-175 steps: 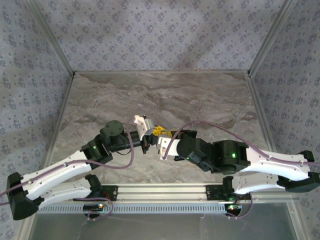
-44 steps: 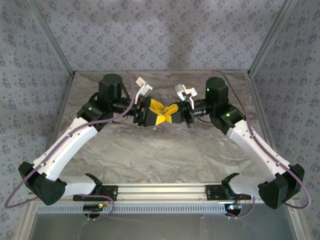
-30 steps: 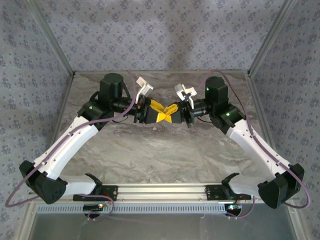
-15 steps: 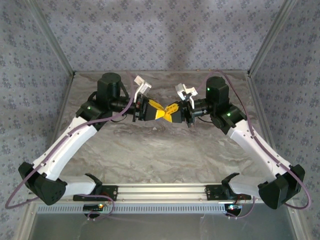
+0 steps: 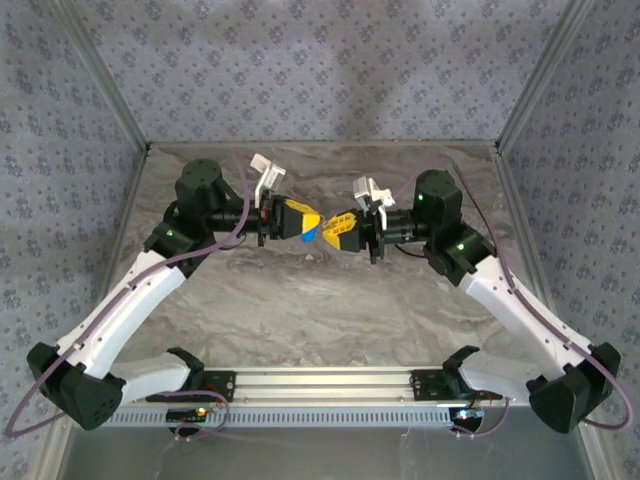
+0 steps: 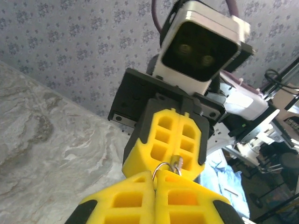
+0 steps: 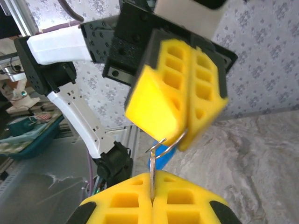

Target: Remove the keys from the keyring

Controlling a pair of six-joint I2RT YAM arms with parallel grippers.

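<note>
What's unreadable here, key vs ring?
Left wrist: keyring mostly buried in the seams of left pincer and right pincer.
Right wrist: blue key partly hidden behind the left pincer's pads and a metal blade; threaded on the keyring or free, cannot tell.
Top view: keyring too small; blue key a mere speck.

I note: pads [image 5: 297, 215] yellow, grid-ribbed, in black housings [image 6: 135, 98]; arms [image 5: 120, 310] white; keys [image 5: 310, 234] bright blue; keyring [image 7: 174, 140] silver; table [image 5: 320, 310] grey-beige marble veining; walls [image 5: 320, 60] blue-grey with small floral repeat.
</note>
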